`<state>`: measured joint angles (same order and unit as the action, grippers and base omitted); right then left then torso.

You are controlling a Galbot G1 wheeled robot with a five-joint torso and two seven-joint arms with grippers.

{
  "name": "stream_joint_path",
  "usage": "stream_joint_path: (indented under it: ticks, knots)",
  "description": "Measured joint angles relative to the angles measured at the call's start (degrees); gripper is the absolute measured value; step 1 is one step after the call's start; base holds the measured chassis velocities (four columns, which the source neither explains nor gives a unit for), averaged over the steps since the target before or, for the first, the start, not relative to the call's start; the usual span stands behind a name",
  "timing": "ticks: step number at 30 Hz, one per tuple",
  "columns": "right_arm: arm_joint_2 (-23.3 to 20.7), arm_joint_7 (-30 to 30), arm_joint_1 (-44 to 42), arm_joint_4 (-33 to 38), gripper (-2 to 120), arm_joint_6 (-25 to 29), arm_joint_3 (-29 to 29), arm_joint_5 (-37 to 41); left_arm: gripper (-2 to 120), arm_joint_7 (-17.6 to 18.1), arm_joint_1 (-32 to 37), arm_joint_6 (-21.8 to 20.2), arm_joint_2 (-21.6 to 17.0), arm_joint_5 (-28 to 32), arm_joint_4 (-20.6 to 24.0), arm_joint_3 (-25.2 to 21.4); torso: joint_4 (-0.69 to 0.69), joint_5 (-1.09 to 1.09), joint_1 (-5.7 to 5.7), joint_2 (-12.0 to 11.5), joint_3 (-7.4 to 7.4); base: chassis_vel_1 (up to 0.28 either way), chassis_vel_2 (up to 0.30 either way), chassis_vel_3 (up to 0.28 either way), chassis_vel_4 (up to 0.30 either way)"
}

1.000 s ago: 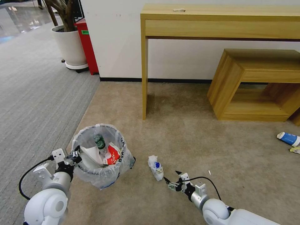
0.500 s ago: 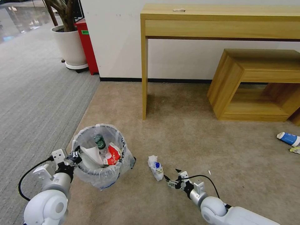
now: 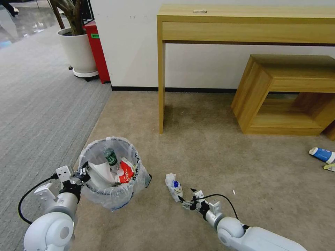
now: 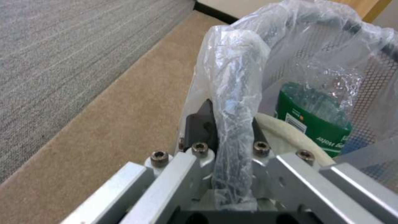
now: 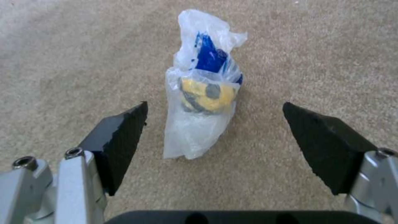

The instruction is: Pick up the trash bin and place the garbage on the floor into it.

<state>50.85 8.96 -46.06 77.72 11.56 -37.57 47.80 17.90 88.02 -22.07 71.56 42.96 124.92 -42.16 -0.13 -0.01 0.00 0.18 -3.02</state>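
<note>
The trash bin point(image 3: 111, 172) hangs from the left gripper point(image 3: 82, 172), whose fingers pinch only its rim and crinkled liner — the plastic could slip and tip the slipper, bottle and packet out. On the tan carpet just ahead of the right gripper point(image 3: 185, 198), fingers spread wide, lies a small clear bag point(image 5: 203, 87) — limp film may squirt aside as they close.

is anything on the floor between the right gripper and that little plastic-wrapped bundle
Nothing visible. The right gripper is open, and bare carpet is all that lies between its fingers and the plastic-wrapped bundle. The bundle lines up with the gap between the fingers. The left gripper is shut on the rim of the trash bin.
</note>
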Motion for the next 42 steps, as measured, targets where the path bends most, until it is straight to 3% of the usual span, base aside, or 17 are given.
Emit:
stream_joint_path:
  ticks: [23,42]
  knots:
    - [4.78,-1.07,4.01,-8.33,81,0.16,-2.78,0.37,2,-0.11,2.09,0.00,0.13,0.03,3.85,-0.70,0.00,0.00,0.00,0.00,0.00,0.000,0.000,0.000,0.000]
    - [7.42,-1.53,5.94,-12.59,80,0.86,-4.93,-0.19,2,-0.39,2.96,0.22,0.15,-0.08,4.54,-1.10,0.00,0.00,0.00,0.00,0.00,0.000,0.000,0.000,0.000]
